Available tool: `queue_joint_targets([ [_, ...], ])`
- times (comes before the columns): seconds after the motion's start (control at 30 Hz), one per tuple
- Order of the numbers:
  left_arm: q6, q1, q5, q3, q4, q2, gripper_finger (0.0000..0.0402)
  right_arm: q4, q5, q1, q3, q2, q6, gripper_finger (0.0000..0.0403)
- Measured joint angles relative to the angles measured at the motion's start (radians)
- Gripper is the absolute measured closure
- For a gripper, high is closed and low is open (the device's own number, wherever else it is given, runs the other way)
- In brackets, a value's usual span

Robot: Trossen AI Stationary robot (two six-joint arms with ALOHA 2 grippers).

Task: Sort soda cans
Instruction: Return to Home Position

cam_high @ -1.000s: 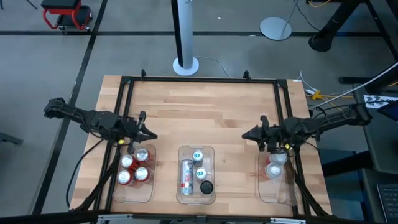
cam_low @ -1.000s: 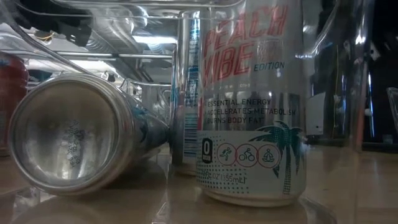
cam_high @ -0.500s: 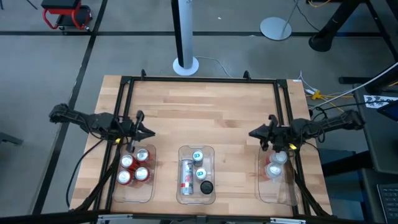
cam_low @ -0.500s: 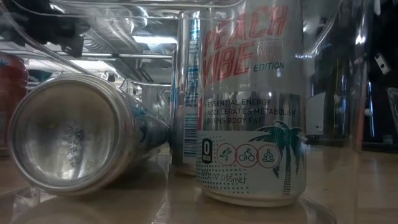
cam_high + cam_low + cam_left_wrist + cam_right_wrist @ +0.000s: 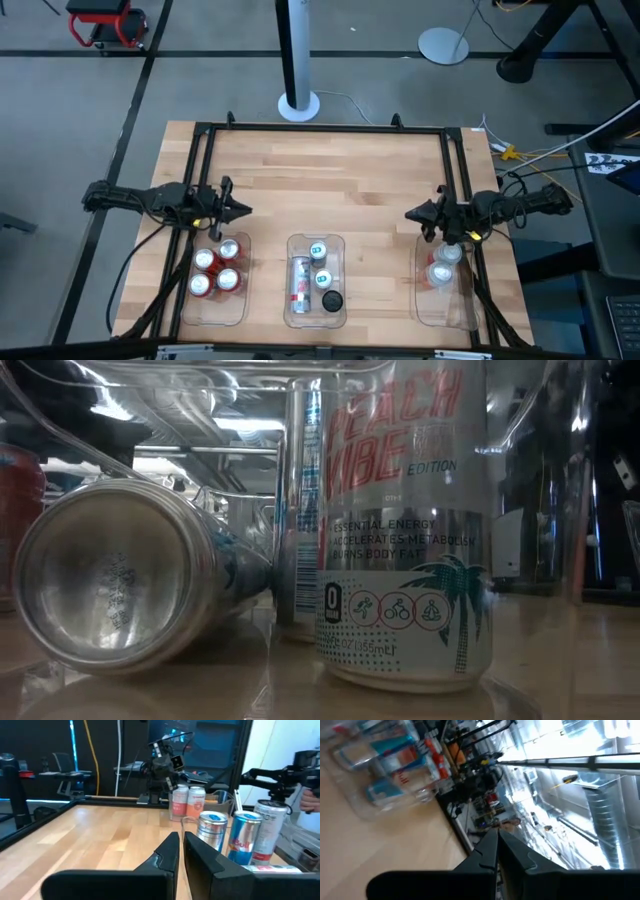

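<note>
While both arms reach in from the sides, the table carries three clear bins in a row along its near edge. The left gripper hangs just past the far end of the left bin. Its wrist view shows the fingers pressed almost together around nothing. The right gripper hangs near the far inner corner of the right bin, likewise pinched closed and empty in its own wrist view.

Four red cans stand clustered in the left bin. The middle bin holds a lying silver can, two teal-topped cans and a dark-topped can. Two silver-white cans stand in the right bin.

Only the low view, looking through a clear wall, shows the lying silver can's dished base and the "Peach Vibe" lettering on an upright printed can. Only the high view shows how the cans are grouped by bin.
</note>
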Motion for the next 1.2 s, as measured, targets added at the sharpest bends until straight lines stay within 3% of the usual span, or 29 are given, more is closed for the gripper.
queue_joint_targets([
  [0.17, 0.01, 0.0, 0.013, 0.0, 0.011, -0.001, 0.0382, -0.066, 0.091, 0.0, -0.001, -0.02, -0.028, 0.0388],
  [1.2, 0.025, -0.002, 0.008, 0.0, -0.003, -0.001, 0.0382, -0.076, 0.089, 0.0, -0.003, -0.017, -0.053, 0.0388],
])
